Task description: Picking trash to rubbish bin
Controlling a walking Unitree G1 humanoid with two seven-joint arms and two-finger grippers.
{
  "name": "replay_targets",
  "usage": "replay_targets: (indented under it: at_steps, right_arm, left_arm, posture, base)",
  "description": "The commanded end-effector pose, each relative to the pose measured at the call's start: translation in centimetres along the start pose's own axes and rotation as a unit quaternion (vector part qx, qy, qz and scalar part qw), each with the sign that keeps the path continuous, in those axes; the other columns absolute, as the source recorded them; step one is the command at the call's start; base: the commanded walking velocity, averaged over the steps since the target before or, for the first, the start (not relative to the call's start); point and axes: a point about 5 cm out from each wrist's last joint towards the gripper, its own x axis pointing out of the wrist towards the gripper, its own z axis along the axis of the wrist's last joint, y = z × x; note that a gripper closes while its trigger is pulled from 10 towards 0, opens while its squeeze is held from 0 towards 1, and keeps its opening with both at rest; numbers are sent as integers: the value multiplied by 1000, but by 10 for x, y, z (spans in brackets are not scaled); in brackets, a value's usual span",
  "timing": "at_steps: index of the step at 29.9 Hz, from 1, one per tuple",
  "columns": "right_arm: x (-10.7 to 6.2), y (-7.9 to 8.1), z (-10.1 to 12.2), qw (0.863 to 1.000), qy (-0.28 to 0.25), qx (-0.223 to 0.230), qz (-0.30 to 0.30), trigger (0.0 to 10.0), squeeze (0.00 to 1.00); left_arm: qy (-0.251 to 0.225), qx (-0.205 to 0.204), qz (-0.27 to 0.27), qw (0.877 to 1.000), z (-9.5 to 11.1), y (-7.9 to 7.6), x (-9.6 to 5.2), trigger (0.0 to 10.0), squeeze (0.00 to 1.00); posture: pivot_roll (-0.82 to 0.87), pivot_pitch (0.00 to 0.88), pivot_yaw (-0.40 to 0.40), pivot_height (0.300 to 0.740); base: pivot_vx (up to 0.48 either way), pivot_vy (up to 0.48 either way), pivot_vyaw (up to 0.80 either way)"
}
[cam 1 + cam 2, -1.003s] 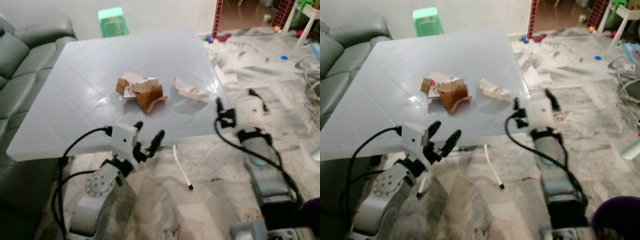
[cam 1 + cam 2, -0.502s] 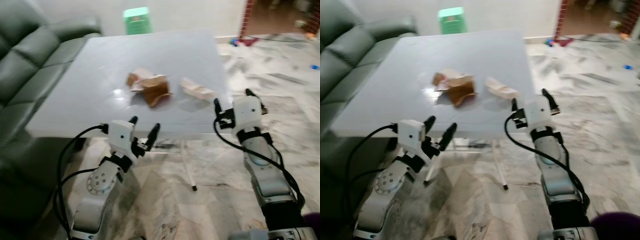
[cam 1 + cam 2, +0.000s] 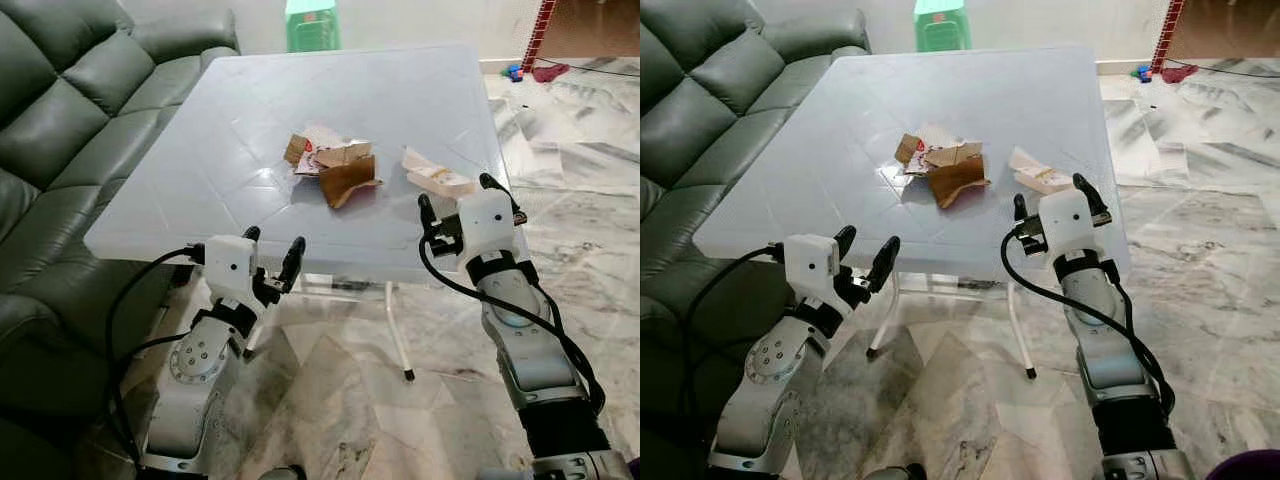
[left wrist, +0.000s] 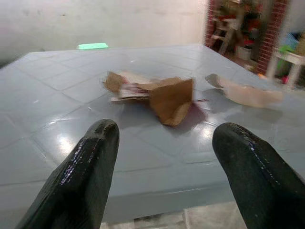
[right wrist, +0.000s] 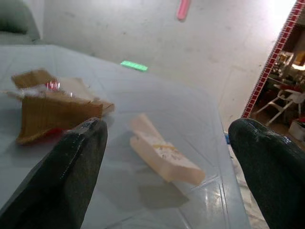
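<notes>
A pile of torn brown cardboard scraps (image 3: 335, 170) lies in the middle of the pale grey table (image 3: 200, 150). A white crumpled wrapper (image 3: 437, 178) rests near the table's right edge. My left gripper (image 3: 273, 240) hovers open at the table's near edge, in front of the cardboard scraps (image 4: 167, 98). My right gripper (image 3: 454, 190) is open at the near right corner, just short of the wrapper (image 5: 162, 150). Neither gripper holds anything.
A dark grey-green sofa (image 3: 70, 130) runs along the table's left side. A green plastic stool (image 3: 312, 22) stands behind the table. White table legs (image 3: 398, 330) rise from the marble floor between my arms. A purple rim (image 3: 1250, 465) peeks in at the bottom right.
The whole view has swung, so more of the sofa is in sight. My right gripper has barely moved. Both grippers stay open.
</notes>
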Motion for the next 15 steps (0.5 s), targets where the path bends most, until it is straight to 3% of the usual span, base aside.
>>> replay_targets:
  at_steps: [1,3,6,11,15]
  right_arm:
    - [4,-1,7,1000,-13,22,-12,10000,0]
    - [5,0,6,999,-8,36,-15,10000,0]
    - [5,7,4,995,7,96,-7,10000,0]
    - [0,14,-4,994,19,108,7,10000,0]
    - [2,14,-2,996,9,86,16,10000,0]
  left_arm:
    - [-15,20,63,998,2,21,0,10000,0]
    - [-24,32,94,995,4,32,0,10000,0]
    - [-32,51,159,985,10,59,2,10000,0]
    - [-41,61,174,982,14,69,9,10000,0]
    - [-47,62,162,984,14,67,14,10000,0]
  posture:
    - [2,56,65,740]
    - [2,56,65,740]
    - [0,34,63,740]
    - [3,9,65,740]
    - [-3,0,65,740]
  base:
    - [0,0,0]
    - [0,0,0]
    - [0,0,0]
    - [0,0,0]
    - [0,0,0]
